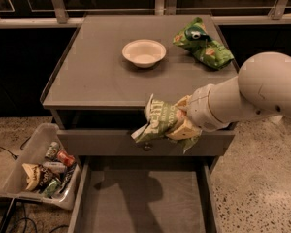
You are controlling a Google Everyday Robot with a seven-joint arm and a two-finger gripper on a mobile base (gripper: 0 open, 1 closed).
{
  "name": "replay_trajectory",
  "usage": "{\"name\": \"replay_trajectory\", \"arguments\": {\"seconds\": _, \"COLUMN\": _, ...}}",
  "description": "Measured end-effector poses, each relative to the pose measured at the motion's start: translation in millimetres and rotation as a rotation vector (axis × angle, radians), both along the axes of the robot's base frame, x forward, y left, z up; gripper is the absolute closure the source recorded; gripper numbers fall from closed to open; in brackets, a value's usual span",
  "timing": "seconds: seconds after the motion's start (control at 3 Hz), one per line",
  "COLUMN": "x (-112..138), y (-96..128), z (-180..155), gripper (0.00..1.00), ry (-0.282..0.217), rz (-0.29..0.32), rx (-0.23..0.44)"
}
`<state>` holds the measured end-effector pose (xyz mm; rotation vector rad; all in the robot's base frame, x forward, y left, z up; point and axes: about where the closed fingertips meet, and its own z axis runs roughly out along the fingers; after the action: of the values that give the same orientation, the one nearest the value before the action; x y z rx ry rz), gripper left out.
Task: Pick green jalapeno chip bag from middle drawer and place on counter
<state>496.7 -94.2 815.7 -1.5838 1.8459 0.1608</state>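
Observation:
The green jalapeno chip bag (161,118) is a wrinkly olive-green foil bag with pale lettering. My gripper (183,122) is shut on it and holds it in the air in front of the counter's front edge, above the open middle drawer (140,203). The bag hangs at about the height of the counter (97,72) rim, level with the closed drawer front below it. My white arm comes in from the right. The drawer's flat floor is bare and in shadow.
On the counter stand a white bowl (144,53) and a brighter green bag (202,43) at the back right. A closed drawer front with a small knob (146,146) sits above the open drawer. A grey bin (41,166) of snacks stands on the floor at the left.

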Motion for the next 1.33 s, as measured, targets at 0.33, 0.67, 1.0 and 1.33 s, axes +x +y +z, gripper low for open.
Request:
{"name": "replay_trajectory", "arguments": {"seconds": 0.33, "x": 11.2, "y": 17.1, "z": 42.1, "gripper": 1.00, "ry": -0.053, "rz": 0.030, "rx": -0.039}}
{"name": "replay_trajectory", "arguments": {"seconds": 0.67, "x": 25.2, "y": 51.2, "z": 111.9, "gripper": 1.00, "ry": -0.161, "rz": 0.090, "rx": -0.077}}
{"name": "replay_trajectory", "arguments": {"seconds": 1.0, "x": 25.2, "y": 51.2, "z": 111.9, "gripper": 1.00, "ry": -0.161, "rz": 0.090, "rx": -0.077}}
{"name": "replay_trajectory", "arguments": {"seconds": 1.33, "x": 43.5, "y": 54.1, "z": 127.6, "gripper": 1.00, "ry": -0.232, "rz": 0.073, "rx": -0.063}}
